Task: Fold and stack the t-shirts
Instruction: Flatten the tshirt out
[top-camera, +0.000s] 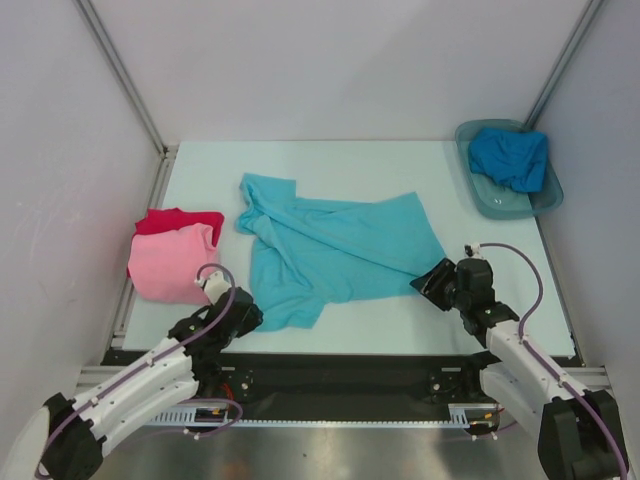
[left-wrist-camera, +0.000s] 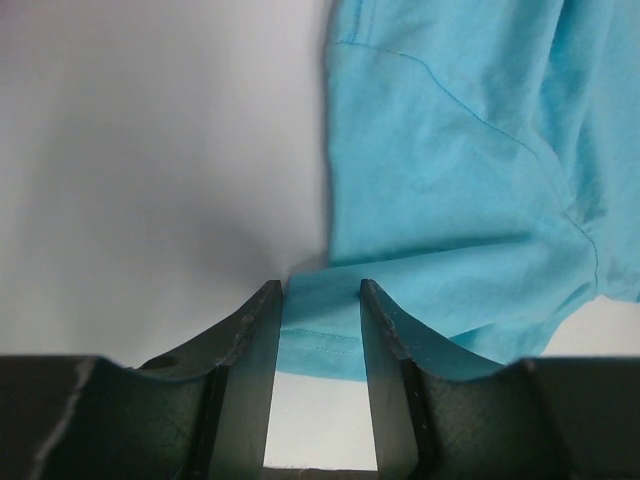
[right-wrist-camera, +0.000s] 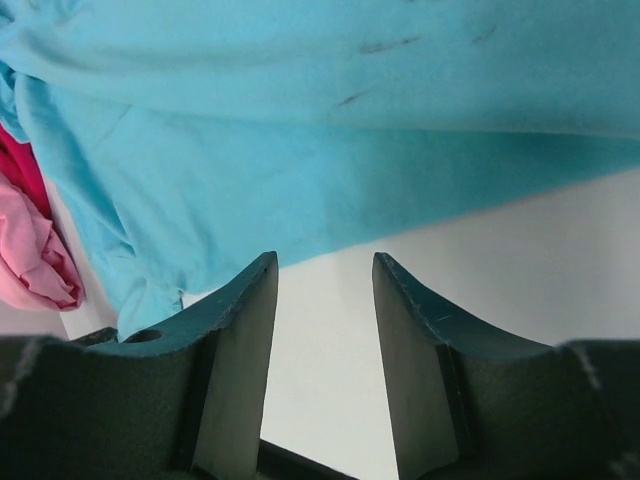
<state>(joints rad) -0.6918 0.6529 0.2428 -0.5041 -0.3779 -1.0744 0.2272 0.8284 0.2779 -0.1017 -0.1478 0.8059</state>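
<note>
Fabric of the turquoise t-shirt (top-camera: 330, 245), rumpled mid-way on the table (top-camera: 400, 312), looks soft and limp; left gripper (left-wrist-camera: 320, 290) and right gripper (right-wrist-camera: 325, 262) stand parted, holding nothing, by its near corners, likely best pinch points.

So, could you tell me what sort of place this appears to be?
Likely a robotics lab cell: blank white walls box in a pale table, with robot arms bolted at its near edge and a turquoise t-shirt lying on it.

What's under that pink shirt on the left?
A red shirt; only its far edge shows beyond the pink shirt. The rest is covered, so anything else beneath cannot be seen.
</note>
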